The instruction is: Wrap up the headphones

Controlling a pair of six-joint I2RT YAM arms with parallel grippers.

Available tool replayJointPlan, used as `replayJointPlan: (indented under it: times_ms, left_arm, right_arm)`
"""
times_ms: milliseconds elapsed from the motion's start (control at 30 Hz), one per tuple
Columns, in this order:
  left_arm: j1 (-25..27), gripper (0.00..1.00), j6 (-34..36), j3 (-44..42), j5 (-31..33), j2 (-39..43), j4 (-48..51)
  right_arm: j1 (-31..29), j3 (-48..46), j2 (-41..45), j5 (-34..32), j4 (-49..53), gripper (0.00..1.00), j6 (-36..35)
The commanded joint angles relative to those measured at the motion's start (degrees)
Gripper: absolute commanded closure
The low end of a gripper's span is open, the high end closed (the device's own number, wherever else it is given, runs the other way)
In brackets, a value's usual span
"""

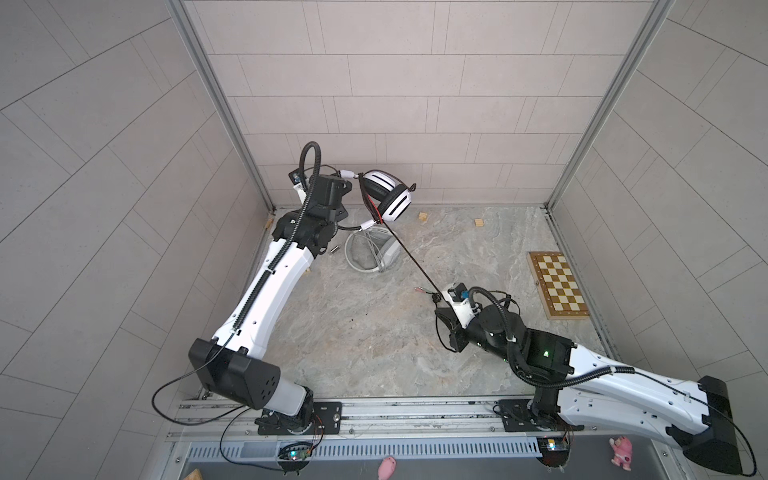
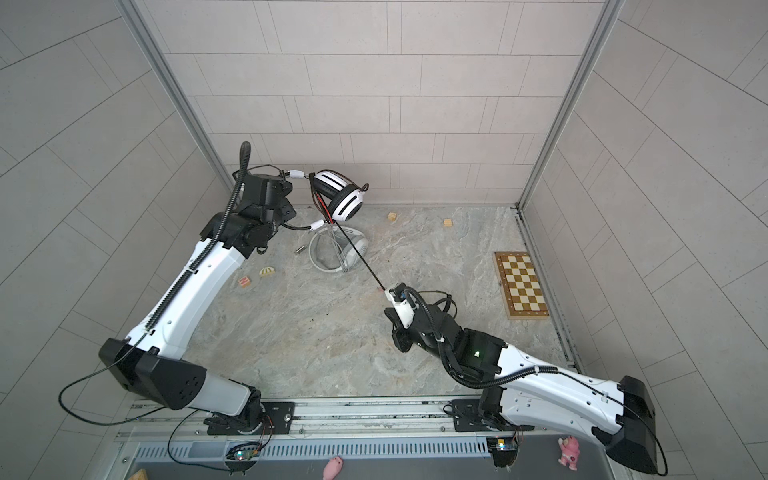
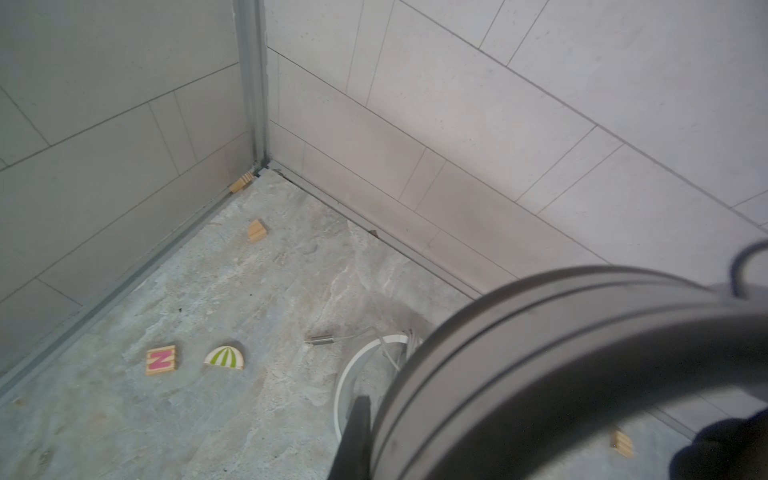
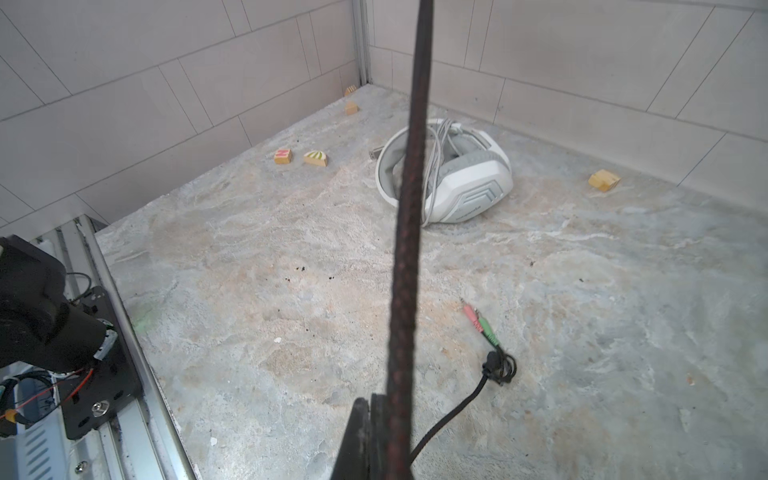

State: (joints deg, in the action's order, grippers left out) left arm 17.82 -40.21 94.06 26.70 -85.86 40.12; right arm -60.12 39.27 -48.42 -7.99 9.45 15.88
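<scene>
Right wrist, cable [image 4: 410,187] inside right tool [image 4: 376,415]

I can read only one thing, a pink letter on the little wooden block [image 3: 162,360], which looks like a Z or an N on its side, and the tiny words on the white headphones [image 4: 469,195] are too small for me.
</scene>
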Motion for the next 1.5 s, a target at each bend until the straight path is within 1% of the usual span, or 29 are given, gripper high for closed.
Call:
replayJointPlan:
  times_ms: [0,100,167,300,367,433,467,533,567,633,700,800,867,1000,1133,1267,1400,1467]
  left_arm:
    - [-0.9,1.0,-2.7,-2.8,11.5,-1.6,-5.1]
    - [0.2,1.0,-1.7,-5.6,12.6,-2.4,-5.6]
    - [1.8,1.0,1.2,-6.1,12.8,-3.3,-5.8]
    - [8.8,1.0,7.6,-6.0,14.9,-5.0,-5.7]
    - [12.8,1.0,10.6,-6.9,17.9,-5.0,-6.3]
    - [16.5,1.0,14.8,-8.0,18.4,-5.0,-7.5]
    - [17.8,1.0,17.3,-8.6,17.1,-4.9,-8.2]
    - [20.4,1.0,22.9,-9.6,12.1,-4.7,-8.3]
    - [21.4,1.0,25.1,-9.8,10.4,-4.5,-7.6]
    - [23.7,1.0,28.4,-10.6,9.1,-3.7,-5.8]
    - [25.3,1.0,31.4,-11.8,6.8,-2.3,-4.8]
    - [27.3,1.0,33.7,-13.8,4.5,0.2,-3.5]
    - [27.9,1.0,34.8,-14.9,0.0,2.0,-2.6]
    - [28.1,1.0,37.6,-18.4,-11.4,5.6,-2.9]
    - [28.3,1.0,39.1,-19.9,-21.0,7.5,-2.6]
    - [28.2,1.0,39.8,-19.8,-29.8,9.3,-2.1]
    - [28.2,1.0,38.9,-19.2,-38.5,11.8,-2.7]
    - [28.2,1.0,38.0,-18.7,-41.3,13.2,-3.5]
  right_arm:
    - [-1.6,3.2,1.5,-2.2,8.3,1.0,-3.1]
    - [-2.6,6.8,1.8,-2.8,10.6,1.0,-4.5]
    - [-3.0,9.6,1.4,-3.1,12.4,1.0,-5.3]
    - [-3.1,14.0,0.4,-4.7,13.6,1.0,-8.8]
    - [-3.1,16.7,-0.6,-7.3,14.6,1.0,-11.6]
    - [-3.0,19.6,-1.4,-11.6,16.5,1.0,-15.1]
    - [-3.0,20.6,-1.4,-14.0,17.0,1.0,-16.3]
    - [-2.5,22.1,-0.5,-18.7,16.8,1.0,-18.8]
    - [-1.9,22.8,-0.2,-19.9,16.6,1.0,-19.8]
    - [0.3,24.4,0.6,-20.6,16.3,1.0,-20.9]
    - [3.1,25.4,1.0,-19.9,16.0,1.0,-21.4]
    - [8.1,26.6,1.0,-17.2,15.2,1.0,-21.3]
    - [12.2,27.0,0.4,-14.5,14.7,1.0,-20.3]
    - [21.8,26.7,-1.3,-6.5,13.5,1.0,-16.3]
    - [28.7,26.7,-5.7,-0.8,12.6,1.0,-13.9]
    - [32.5,26.2,-10.1,4.6,11.7,1.0,-11.4]
    - [33.5,24.5,-13.7,7.0,10.1,1.0,-10.1]
    - [33.7,23.2,-14.9,8.2,8.9,1.0,-9.5]
